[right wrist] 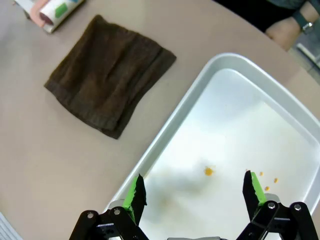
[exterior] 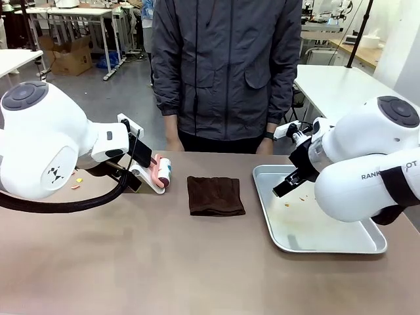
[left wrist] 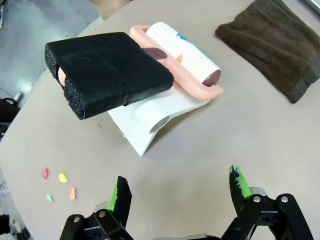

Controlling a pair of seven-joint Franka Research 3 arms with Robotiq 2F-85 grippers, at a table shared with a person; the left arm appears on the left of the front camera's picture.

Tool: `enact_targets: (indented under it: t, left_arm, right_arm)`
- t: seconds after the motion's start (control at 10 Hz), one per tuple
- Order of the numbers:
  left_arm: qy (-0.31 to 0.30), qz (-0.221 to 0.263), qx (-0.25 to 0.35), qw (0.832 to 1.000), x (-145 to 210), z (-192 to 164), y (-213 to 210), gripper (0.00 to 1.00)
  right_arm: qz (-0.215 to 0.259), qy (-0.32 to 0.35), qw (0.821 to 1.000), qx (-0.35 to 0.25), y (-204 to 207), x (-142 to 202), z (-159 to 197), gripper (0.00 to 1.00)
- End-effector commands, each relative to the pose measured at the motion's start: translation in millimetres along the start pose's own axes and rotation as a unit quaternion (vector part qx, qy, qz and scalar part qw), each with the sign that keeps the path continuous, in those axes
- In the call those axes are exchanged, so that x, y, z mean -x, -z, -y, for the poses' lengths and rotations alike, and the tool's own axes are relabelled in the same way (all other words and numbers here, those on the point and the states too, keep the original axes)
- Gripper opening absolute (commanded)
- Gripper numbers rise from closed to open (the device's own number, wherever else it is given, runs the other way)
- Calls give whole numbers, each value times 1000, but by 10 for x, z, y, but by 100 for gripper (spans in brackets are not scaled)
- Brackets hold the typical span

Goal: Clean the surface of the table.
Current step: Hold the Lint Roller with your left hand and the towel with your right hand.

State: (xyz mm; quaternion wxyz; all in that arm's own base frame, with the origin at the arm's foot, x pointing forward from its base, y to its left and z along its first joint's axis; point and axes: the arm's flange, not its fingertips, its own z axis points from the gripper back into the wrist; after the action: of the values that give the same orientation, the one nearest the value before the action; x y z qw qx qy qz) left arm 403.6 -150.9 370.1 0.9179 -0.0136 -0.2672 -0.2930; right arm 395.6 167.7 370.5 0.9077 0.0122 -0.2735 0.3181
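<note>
Left wrist view: table [left wrist: 215, 150] beneath wide-open, empty left end effector [left wrist: 177, 181].

A folded dark brown cloth [exterior: 215, 195] lies between a pink-handled lint roller [exterior: 162, 172] on its white stand [left wrist: 145, 131] and a silver tray [exterior: 321, 230] holding orange crumbs [right wrist: 208, 171]

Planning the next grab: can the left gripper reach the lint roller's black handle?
Probably yes. The left gripper hangs open near the lint roller, whose black handle juts clear of the white stand; nothing stands between them.
</note>
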Motion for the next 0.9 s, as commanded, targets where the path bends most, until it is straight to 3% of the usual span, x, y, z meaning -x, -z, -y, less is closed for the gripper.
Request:
enact_targets:
  t: [0.0, 0.4, 0.5, 0.6, 0.8]
  left_arm:
    - [0, 0, 0, 1000, 0, 1, -1, 100]
    - [0, 0, 0, 1000, 0, 0, 0, 100]
    - [-10, -5, 36, 999, 20, 9, -107, 100]
    - [-31, -26, 92, 995, 32, 5, -254, 100]
    - [-87, -51, 144, 984, 98, -72, -595, 100]
  right_arm:
    - [0, 0, 1000, 0, -1, 0, 1, 100]
    - [0, 0, 1000, 0, 0, 0, 0, 100]
    - [-8, 17, 999, -38, -83, 15, 27, 100]
    - [-37, 48, 995, -75, -206, 16, 71, 100]
    - [-92, 161, 975, -118, -483, 36, 162, 100]
